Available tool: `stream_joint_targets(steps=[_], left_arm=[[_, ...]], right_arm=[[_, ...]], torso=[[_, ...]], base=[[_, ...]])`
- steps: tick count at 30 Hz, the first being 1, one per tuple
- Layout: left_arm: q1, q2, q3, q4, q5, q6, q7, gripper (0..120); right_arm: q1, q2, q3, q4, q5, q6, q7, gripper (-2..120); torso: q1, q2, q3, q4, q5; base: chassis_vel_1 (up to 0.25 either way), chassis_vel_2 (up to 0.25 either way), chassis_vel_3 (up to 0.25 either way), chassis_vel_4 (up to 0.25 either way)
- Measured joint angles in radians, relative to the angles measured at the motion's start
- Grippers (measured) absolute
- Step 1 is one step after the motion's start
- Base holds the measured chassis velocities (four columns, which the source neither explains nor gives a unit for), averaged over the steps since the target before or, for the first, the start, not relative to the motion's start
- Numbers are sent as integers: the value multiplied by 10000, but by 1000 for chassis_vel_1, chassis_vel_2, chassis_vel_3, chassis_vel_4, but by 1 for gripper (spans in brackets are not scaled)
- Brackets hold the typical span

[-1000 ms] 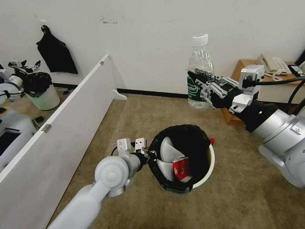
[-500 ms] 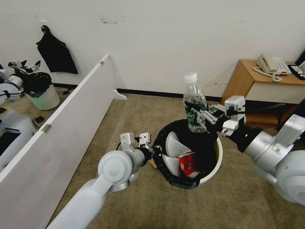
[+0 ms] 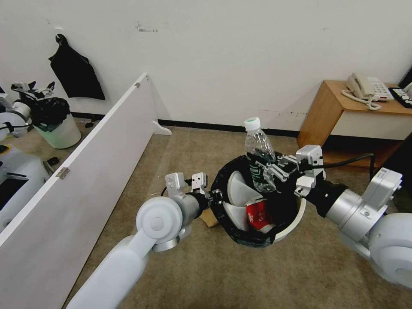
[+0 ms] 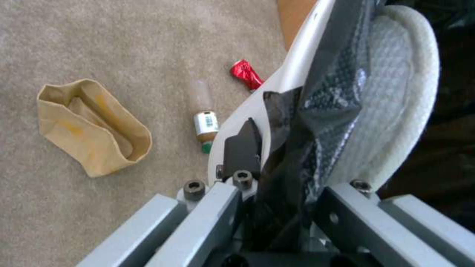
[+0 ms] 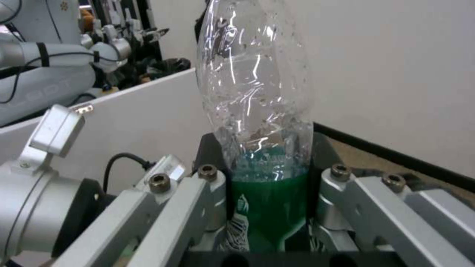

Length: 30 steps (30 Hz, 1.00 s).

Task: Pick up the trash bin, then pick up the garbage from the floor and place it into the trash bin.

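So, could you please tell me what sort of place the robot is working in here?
Probably an office or lab room: carpeted floor, a wooden desk carrying a telephone, and a white partition board.

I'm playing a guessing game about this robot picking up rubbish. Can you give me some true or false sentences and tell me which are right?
1. The right gripper holds a clear plastic bottle with a green label upright over the round white bin lined with a black bag. True.
2. The left gripper is open and away from the bin. False: it is clamped on the bin's rim.
3. White slippers and a red can lie inside the bin. True.
4. The tan paper bag is already in the bin. False: it lies on the carpet.
5. Another small bottle and a crushed red wrapper lie on the carpet. True.
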Motion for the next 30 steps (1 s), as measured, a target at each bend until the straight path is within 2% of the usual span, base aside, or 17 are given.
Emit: stream_joint_targets(steps=[30], left_arm=[[230,124,-126,-390,-112,-34,-4,1]], right_arm=[[-63,381,-375,-369,-1145,0,-320,21]], torso=[[0,0,0,-2,0]], base=[[0,0,0,0]])
